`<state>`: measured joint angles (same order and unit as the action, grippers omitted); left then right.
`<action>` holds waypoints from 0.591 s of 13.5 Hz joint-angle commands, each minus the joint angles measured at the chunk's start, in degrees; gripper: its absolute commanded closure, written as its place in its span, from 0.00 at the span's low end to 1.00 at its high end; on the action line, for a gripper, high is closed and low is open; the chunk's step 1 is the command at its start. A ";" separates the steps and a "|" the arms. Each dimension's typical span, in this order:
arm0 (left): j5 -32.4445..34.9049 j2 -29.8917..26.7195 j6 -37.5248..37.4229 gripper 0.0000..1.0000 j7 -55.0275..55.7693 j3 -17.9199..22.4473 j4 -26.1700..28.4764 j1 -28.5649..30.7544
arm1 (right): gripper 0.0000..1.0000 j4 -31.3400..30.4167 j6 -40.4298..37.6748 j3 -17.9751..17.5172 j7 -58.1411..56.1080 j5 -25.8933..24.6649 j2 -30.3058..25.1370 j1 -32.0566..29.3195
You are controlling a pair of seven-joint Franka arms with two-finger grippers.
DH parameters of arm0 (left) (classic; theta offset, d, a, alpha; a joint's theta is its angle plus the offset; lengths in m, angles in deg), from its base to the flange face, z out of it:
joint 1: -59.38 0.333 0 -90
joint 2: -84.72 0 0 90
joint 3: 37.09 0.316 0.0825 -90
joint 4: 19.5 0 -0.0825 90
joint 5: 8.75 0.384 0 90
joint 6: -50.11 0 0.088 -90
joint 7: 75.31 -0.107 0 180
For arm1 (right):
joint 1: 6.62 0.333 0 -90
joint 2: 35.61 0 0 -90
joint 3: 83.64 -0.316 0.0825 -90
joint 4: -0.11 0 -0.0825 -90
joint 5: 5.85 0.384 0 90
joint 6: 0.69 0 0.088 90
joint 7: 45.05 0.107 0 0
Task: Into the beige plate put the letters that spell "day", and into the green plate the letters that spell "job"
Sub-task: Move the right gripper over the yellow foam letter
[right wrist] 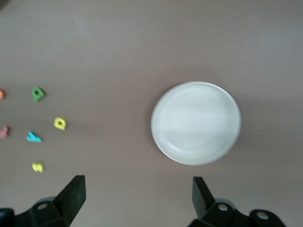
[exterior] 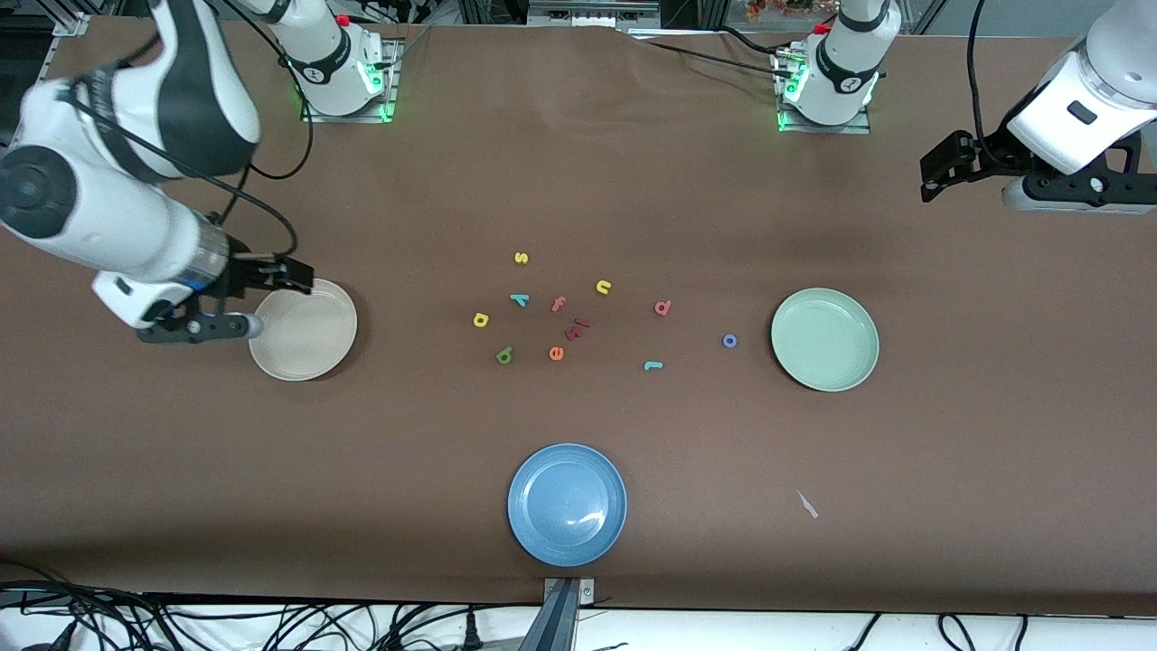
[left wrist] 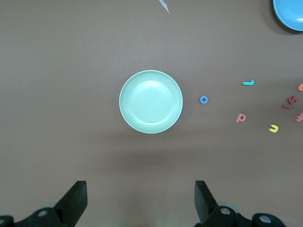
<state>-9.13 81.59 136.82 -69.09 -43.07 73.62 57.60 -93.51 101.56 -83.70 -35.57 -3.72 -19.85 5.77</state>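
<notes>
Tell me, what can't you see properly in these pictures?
- Front view: the right arm covers an edge of the beige plate.
- Left wrist view: the picture's edge cuts off the blue plate and some letters.
- Front view: the dark red letter is too small to read.

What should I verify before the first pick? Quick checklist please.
1. Left gripper open, nothing held: ok.
2. Right gripper open, nothing held: ok.
3. Beige plate holds nothing: ok.
4. Green plate holds nothing: ok.
5. Blue o, teal j and salmon-pink b lie apart on the table nearest the green plate: ok.
6. Yellow d, dark green a and teal y lie apart from their neighbours: ok.
</notes>
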 commanded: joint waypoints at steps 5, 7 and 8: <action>1.43 0.85 -1.19 0.00 -0.68 -0.09 -1.80 -0.24 | 0.00 -0.16 10.49 0.23 15.01 4.02 9.46 8.42; 1.43 0.85 -1.19 0.00 -0.68 -0.09 -1.71 -0.24 | 0.00 -3.22 17.77 0.23 20.20 4.02 10.61 10.53; 1.43 0.85 -1.19 0.00 -0.68 -0.09 -1.80 -0.24 | 0.00 -4.72 20.68 0.23 21.53 4.02 10.79 11.50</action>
<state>-9.13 81.61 136.81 -69.09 -43.07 73.60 57.60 -94.93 117.09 -83.86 -17.27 -0.62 -8.73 15.50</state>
